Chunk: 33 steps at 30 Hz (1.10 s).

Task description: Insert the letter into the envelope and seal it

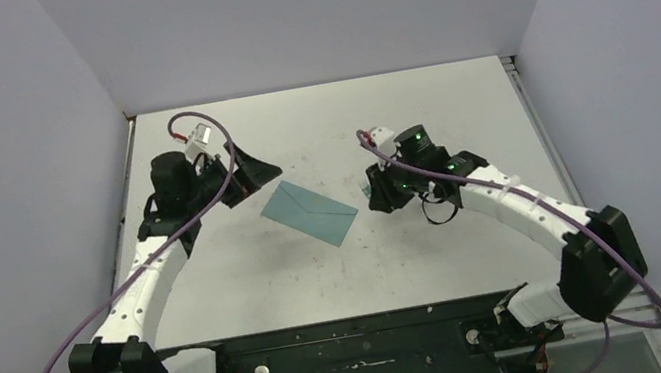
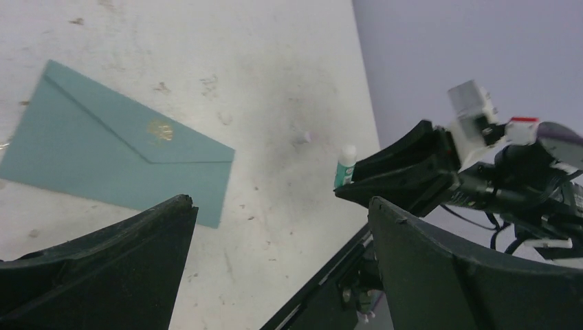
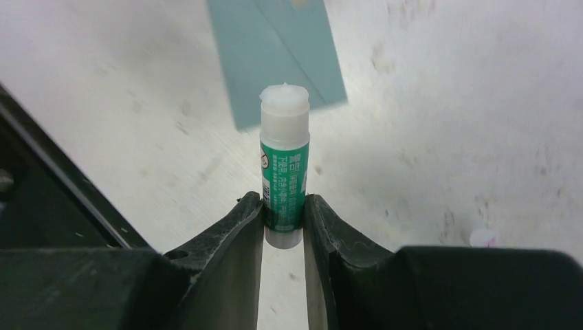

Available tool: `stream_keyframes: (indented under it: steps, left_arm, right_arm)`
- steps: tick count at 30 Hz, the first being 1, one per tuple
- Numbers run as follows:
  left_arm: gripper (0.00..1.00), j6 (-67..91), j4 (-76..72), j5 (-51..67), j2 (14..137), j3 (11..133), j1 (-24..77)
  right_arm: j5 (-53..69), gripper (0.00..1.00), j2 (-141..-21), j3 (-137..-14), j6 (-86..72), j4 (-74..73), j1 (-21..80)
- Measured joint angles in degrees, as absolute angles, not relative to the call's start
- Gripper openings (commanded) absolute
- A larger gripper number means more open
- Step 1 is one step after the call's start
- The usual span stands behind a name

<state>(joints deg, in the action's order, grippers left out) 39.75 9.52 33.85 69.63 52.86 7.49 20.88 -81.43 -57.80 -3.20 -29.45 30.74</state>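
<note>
The teal envelope [image 1: 308, 211] lies flat on the table between the arms, its pointed flap folded down and a gold emblem at the flap's tip [image 2: 159, 130]. The letter is not in view. My right gripper [image 3: 284, 201] is shut on the lower part of a green-labelled glue stick [image 3: 284, 165], which stands upright with white glue showing at its top. It sits just right of the envelope's right end [image 3: 275, 55]. My left gripper [image 2: 280, 201] hangs open and empty above the table, left of the envelope [image 2: 117, 148]. From there the glue stick [image 2: 346, 165] shows in the right gripper [image 2: 385, 172].
The table top [image 1: 415, 111] is white and scuffed, with grey walls on three sides. A small white bit [image 3: 483, 237] lies on the table to the right of the right gripper. The black base rail [image 1: 353, 345] runs along the near edge.
</note>
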Motion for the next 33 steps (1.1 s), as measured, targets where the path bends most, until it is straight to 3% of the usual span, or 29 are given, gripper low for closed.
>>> stream_keyframes:
  steps: [4, 8, 14, 17, 26, 31, 33]
  left_arm:
    - [0.97, 46.61, -3.55, 39.27, 68.88, 49.63, 11.03]
    - [1.00, 55.18, -20.62, 44.03, 68.88, 47.81, 14.24]
    - [0.66, 58.48, -32.03, 46.39, 70.17, 48.93, 20.18]
    - [0.54, 57.98, -32.86, 46.37, 71.46, 49.60, 22.72]
    - [0.30, 58.63, -33.74, 45.25, 74.56, 50.81, 24.16]
    - [0.27, 59.42, -33.87, 45.45, 75.88, 51.81, 25.21]
    - [0.17, 59.37, -33.85, 45.41, 76.01, 51.81, 25.41]
  right_arm:
    - [29.02, 0.05, -74.39, -58.13, -11.40, -16.47, 30.72]
    - [36.45, 0.05, -74.83, -58.92, -20.73, -4.05, 30.74]
    - [44.21, 0.05, -75.79, -58.92, -31.27, 7.97, 30.74]
    - [47.11, 0.05, -75.81, -58.92, -34.61, 12.29, 30.74]
    - [52.29, 0.05, -76.31, -58.92, -37.85, 16.25, 30.46]
    - [53.45, 0.05, -76.79, -58.92, -37.50, 15.77, 30.41]
    - [53.45, 0.05, -76.82, -58.94, -37.06, 15.42, 30.39]
